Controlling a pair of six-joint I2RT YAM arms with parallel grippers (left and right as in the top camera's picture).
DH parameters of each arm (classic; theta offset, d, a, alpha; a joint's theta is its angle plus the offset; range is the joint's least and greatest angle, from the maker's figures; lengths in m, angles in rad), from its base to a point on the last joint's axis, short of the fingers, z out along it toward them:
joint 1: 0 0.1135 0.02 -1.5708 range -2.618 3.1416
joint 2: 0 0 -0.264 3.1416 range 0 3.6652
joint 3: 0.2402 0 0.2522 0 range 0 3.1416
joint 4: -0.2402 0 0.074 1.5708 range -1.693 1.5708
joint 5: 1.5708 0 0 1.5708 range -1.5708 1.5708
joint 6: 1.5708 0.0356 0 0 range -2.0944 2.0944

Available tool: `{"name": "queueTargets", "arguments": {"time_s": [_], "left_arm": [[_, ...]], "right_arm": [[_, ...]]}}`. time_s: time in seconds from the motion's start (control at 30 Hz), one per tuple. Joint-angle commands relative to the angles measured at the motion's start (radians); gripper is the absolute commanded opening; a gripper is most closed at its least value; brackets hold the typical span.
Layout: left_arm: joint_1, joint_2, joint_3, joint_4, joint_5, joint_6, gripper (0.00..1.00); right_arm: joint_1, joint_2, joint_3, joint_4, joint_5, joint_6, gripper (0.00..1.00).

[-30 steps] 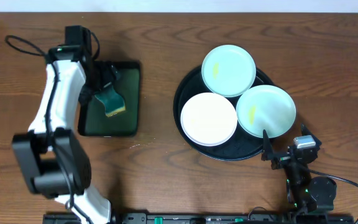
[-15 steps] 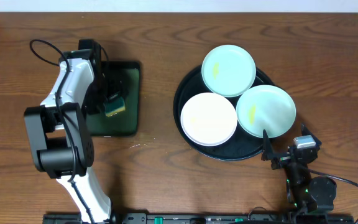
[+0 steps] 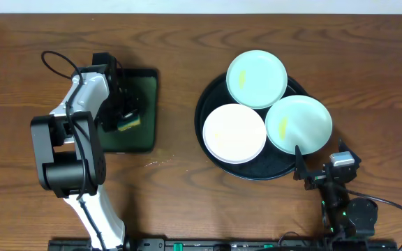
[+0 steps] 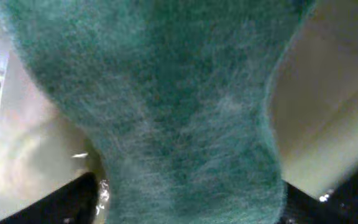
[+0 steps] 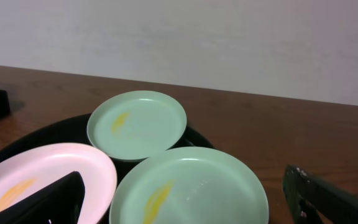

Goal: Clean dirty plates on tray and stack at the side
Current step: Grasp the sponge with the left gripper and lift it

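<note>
Three plates lie on the round black tray [image 3: 202,104]: a mint one at the back [image 3: 257,78], a mint one at the right [image 3: 299,124], and a white one at the front left [image 3: 234,132]. Each has a yellow smear. My left gripper [image 3: 125,116] is over the rectangular green tray, closing on a green-and-yellow sponge [image 3: 127,123]. The sponge's green pad [image 4: 179,112] fills the left wrist view, between the open fingers [image 4: 185,186]. My right gripper [image 3: 319,171] is open and empty just in front of the right plate [image 5: 188,186].
The rectangular dark-green tray [image 3: 145,132] with a black rim lies at the left of the brown wooden table. The right wrist view also shows the back plate [image 5: 137,123], the white plate [image 5: 42,174], the black tray's rim [image 5: 17,140] and a pale wall behind.
My left arm has swung its elbow in, and the open gripper has sunk to the sponge on the green tray. The right arm and the plates have not moved.
</note>
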Motion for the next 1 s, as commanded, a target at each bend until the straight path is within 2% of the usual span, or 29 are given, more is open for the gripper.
{"name": "queueTargets", "arguments": {"time_s": [0.0,0.13,0.27,0.4,0.43,0.47,0.5,0.53,0.57,0.73,0.97], "left_arm": [[0.000,0.011,-0.007,0.001,-0.003,0.023,0.64],[0.001,0.011,-0.007,0.000,-0.003,0.023,0.40],[0.001,0.011,-0.007,0.002,-0.004,0.023,0.08],[0.001,0.011,-0.007,0.008,-0.005,0.022,0.08],[0.001,0.011,-0.007,0.010,-0.005,0.022,0.14],[0.001,0.011,-0.007,0.011,-0.005,0.023,0.36],[0.001,0.011,-0.007,0.015,-0.008,0.023,0.72],[0.001,0.011,-0.007,0.021,-0.014,0.023,0.85],[0.001,0.011,-0.007,0.030,-0.022,0.023,0.89],[0.001,0.011,-0.007,0.084,-0.082,0.023,0.89],[0.001,0.011,-0.006,0.198,-0.085,0.023,0.89]], "right_arm": [[0.007,-0.004,-0.002,-0.004,0.002,-0.008,0.99],[0.007,-0.004,-0.002,-0.004,0.002,-0.008,0.99],[0.007,-0.004,-0.002,-0.004,0.002,-0.008,0.99],[0.007,-0.004,-0.002,-0.004,0.002,-0.008,0.99],[0.007,-0.004,-0.002,-0.004,0.002,-0.008,0.99],[0.007,-0.004,-0.002,-0.004,0.002,-0.008,0.99],[0.007,-0.004,-0.002,-0.004,0.002,-0.008,0.99],[0.007,-0.004,-0.002,-0.004,0.002,-0.008,0.99],[0.007,-0.004,-0.002,-0.004,0.002,-0.008,0.99],[0.007,-0.004,-0.002,-0.004,0.002,-0.008,0.99],[0.007,-0.004,-0.002,-0.004,0.002,-0.008,0.99]]}}
